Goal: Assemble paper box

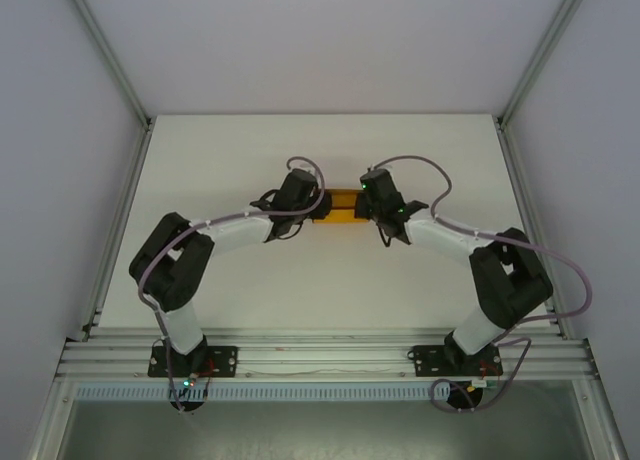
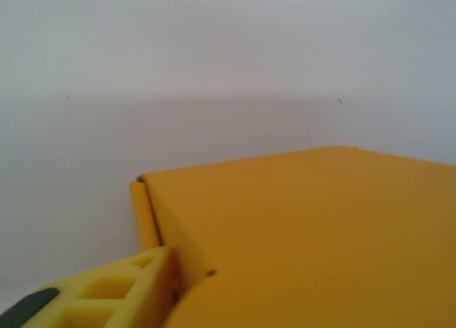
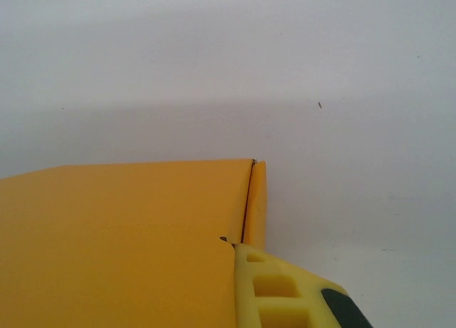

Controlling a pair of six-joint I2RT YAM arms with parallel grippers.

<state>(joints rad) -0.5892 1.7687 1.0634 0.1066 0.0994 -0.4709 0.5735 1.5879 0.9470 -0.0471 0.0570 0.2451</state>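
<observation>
Right now, your paper box [image 1: 340,206] lies on the white table [image 1: 230,160] near its middle, stretched left to right between the two arms. From the overhead camera a short orange strip of it shows, because the left gripper [image 1: 316,208] covers its left end and the right gripper [image 1: 364,206] covers its right end; both wrists reach in from the sides and meet over it. In your left wrist view the box [image 2: 306,235] takes up the lower right as a flat orange panel with a narrow flap along its left edge. One yellow finger [image 2: 121,289] sits at the bottom left, close against that flap's near corner. The other finger is hidden by the card, so you cannot tell how wide the left jaws stand or whether they have hold of anything. In your right wrist view the box [image 3: 121,242] takes up the lower left, with a thin flap along its right edge, and a yellow finger [image 3: 278,285] lies just beside that flap at the corner. The right jaws are closed all the way down; whether card is nipped between them you cannot make out.
</observation>
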